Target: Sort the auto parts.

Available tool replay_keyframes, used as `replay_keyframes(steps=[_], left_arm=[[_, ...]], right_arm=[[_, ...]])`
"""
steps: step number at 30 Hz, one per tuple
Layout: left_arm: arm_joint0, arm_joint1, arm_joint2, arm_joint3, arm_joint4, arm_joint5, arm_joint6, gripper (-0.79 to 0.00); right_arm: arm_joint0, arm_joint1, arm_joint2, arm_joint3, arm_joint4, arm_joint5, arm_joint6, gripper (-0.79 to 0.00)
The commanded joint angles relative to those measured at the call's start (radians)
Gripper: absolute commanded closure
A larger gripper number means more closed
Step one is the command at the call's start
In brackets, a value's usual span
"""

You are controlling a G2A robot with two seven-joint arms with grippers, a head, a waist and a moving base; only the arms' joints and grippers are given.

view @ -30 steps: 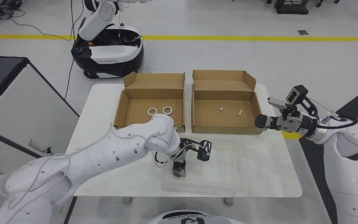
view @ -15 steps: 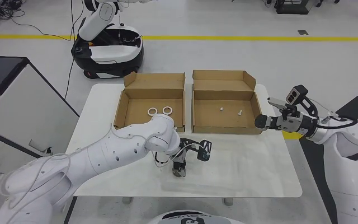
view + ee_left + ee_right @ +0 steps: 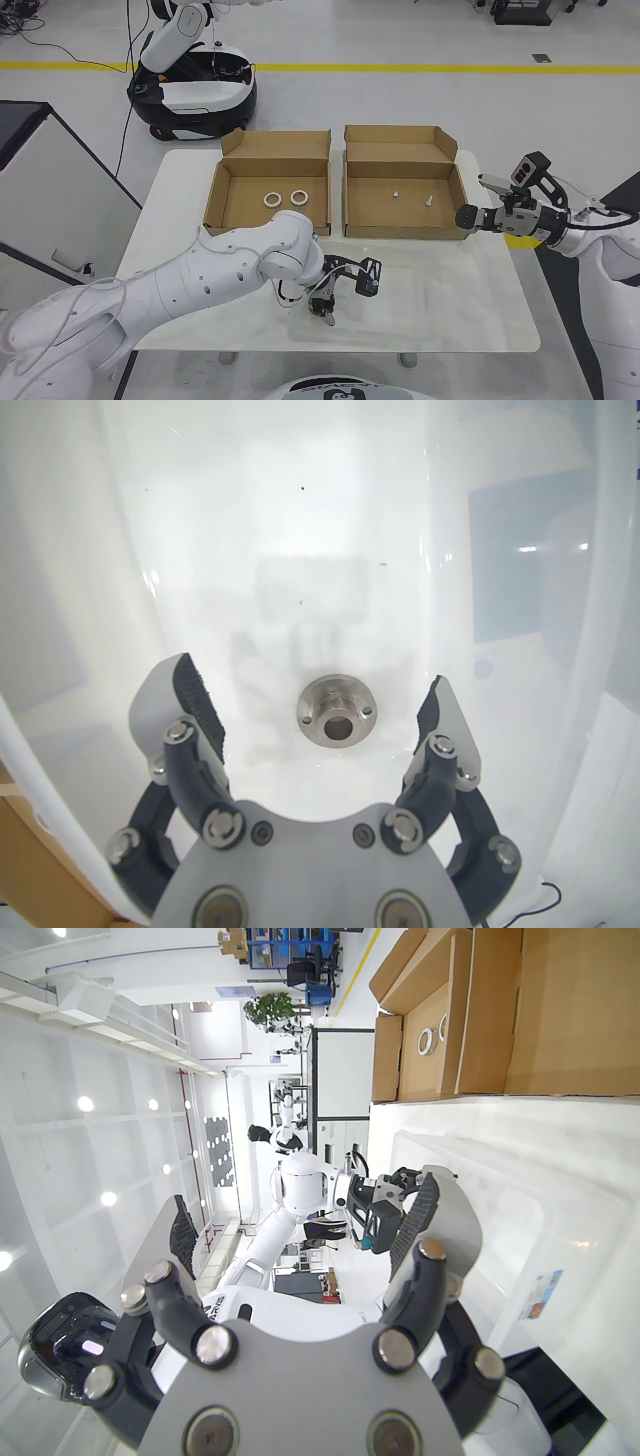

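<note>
A metal flange [image 3: 337, 718] lies in a clear tray [image 3: 475, 1148] on the counter [image 3: 450, 290], flanked untouched by the released left gripper [image 3: 312, 674]. Two rings [image 3: 270, 199] are kept in the left box [image 3: 214, 195], two small parts [image 3: 428, 199] in the right box [image 3: 400, 135]. The right gripper [image 3: 462, 217] is held released beside it.
</note>
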Motion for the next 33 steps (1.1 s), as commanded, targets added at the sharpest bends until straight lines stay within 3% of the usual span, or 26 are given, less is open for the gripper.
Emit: replay_keyframes(steps=[1, 9, 10, 14, 18, 33], left_arm=[[-0.001, 0.002, 0.001, -0.01, -0.007, 0.027, -0.027, -0.785], [0.008, 0.013, 0.008, -0.038, -0.009, 0.06, -0.061, -0.776], [0.009, 0.015, 0.01, -0.04, -0.009, 0.061, -0.062, -0.68], [0.014, 0.021, 0.01, -0.045, -0.009, 0.062, -0.062, -0.462], [0.018, 0.026, 0.008, -0.047, -0.008, 0.061, -0.062, -0.391], [0.024, 0.031, 0.008, -0.05, 0.013, 0.081, -0.081, -0.348]], right_arm=[[0.0, 0.0, 0.0, 0.0, 0.0, 0.0, 0.0, -0.785], [0.0, 0.0, 0.0, 0.0, 0.0, 0.0, 0.0, -0.785], [0.0, 0.0, 0.0, 0.0, 0.0, 0.0, 0.0, -0.785], [0.0, 0.0, 0.0, 0.0, 0.0, 0.0, 0.0, -0.785], [0.0, 0.0, 0.0, 0.0, 0.0, 0.0, 0.0, -0.785], [0.0, 0.0, 0.0, 0.0, 0.0, 0.0, 0.0, -0.785]])
